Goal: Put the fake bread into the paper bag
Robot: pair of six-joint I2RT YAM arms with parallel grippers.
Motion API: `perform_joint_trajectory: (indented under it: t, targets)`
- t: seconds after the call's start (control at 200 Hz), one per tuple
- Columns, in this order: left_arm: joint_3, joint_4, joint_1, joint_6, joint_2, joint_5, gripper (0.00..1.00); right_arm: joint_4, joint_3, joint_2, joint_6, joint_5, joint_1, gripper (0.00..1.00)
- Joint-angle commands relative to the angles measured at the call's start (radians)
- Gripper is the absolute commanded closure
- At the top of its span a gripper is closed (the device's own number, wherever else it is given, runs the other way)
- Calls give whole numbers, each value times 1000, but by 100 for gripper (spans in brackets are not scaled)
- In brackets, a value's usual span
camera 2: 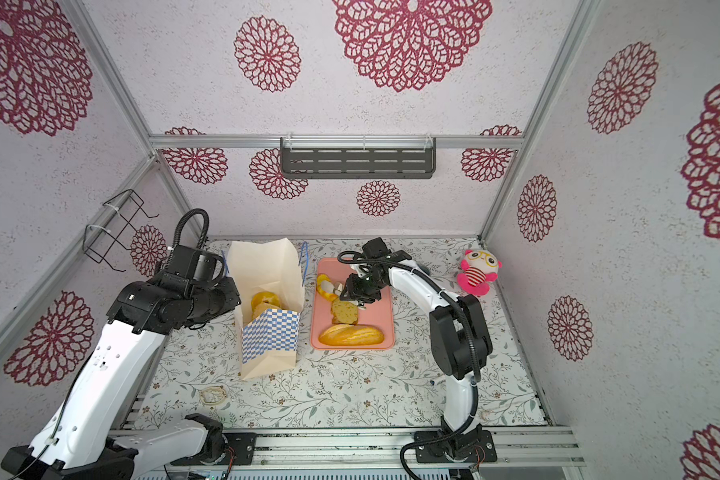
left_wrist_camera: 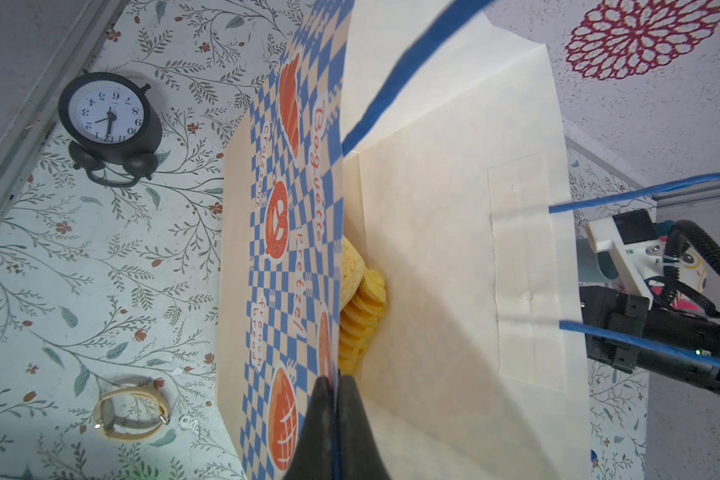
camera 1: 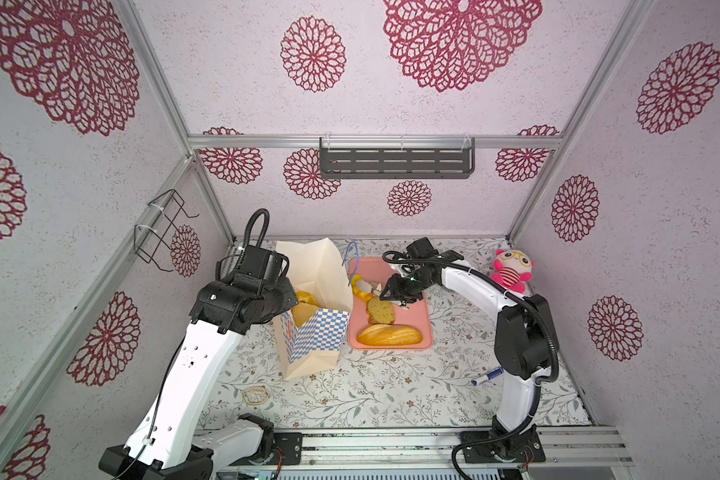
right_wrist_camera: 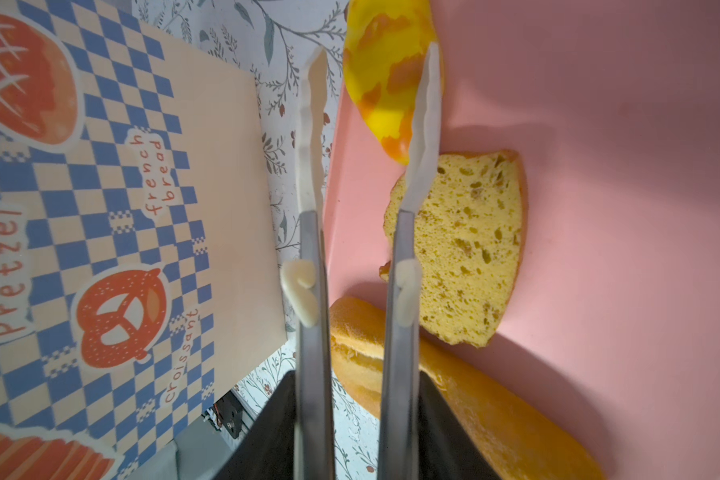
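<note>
Fake bread (camera 1: 380,311) shows as 5 pieces. 3 lie on the 1 pink tray (camera 1: 412,320): 1 long loaf (camera 1: 389,335) along the near edge, 1 speckled slice (camera 1: 380,311) just behind it, and 1 yellow-orange croissant (camera 1: 360,293) at the tray's edge nearest the bag. Whether a 2nd slice lies under the speckled one cannot be told.

The other 2 pieces sit inside the 1 paper bag (camera 1: 314,336): a ridged roll (left_wrist_camera: 364,316) and a paler piece (left_wrist_camera: 352,262) touching it. The bag stands upright on the tabletop (camera 1: 391,386), mouth open, just beside the tray on its left in both top views, with 2 blue cord handles (camera 2: 304,259).

The left gripper (left_wrist_camera: 334,419) is at the bag's rim, its 2 black fingers (left_wrist_camera: 354,428) pressed together on the checkered wall.

The right gripper (right_wrist_camera: 375,62) hangs low over the tray. Its 2 long fingers (right_wrist_camera: 308,145) stand apart with the croissant's end between the tips. 1 tip lies against the croissant's edge and the other is clear of it.

Also on the tabletop are 1 pink plush toy (camera 1: 512,270) in the far right corner, 1 blue marker (camera 1: 488,376) near the right arm, 1 wristwatch (camera 1: 256,395) in front of the bag, and 1 black alarm clock (left_wrist_camera: 109,120).
</note>
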Motion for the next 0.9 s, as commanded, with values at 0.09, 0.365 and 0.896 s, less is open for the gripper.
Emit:
perform_joint_trajectory:
  t: [0.09, 0.365, 0.896]
  targets:
    - [-4, 35, -6, -8, -20, -16, 100, -44, 47, 18, -61, -3, 3, 58]
    - [-1, 34, -4, -8, -18, -16, 100, -25, 47, 32, -53, -15, 3, 69]
    - [6, 32, -2, -2, -17, -25, 100, -47, 70, -67, -46, -15, -17, 100]
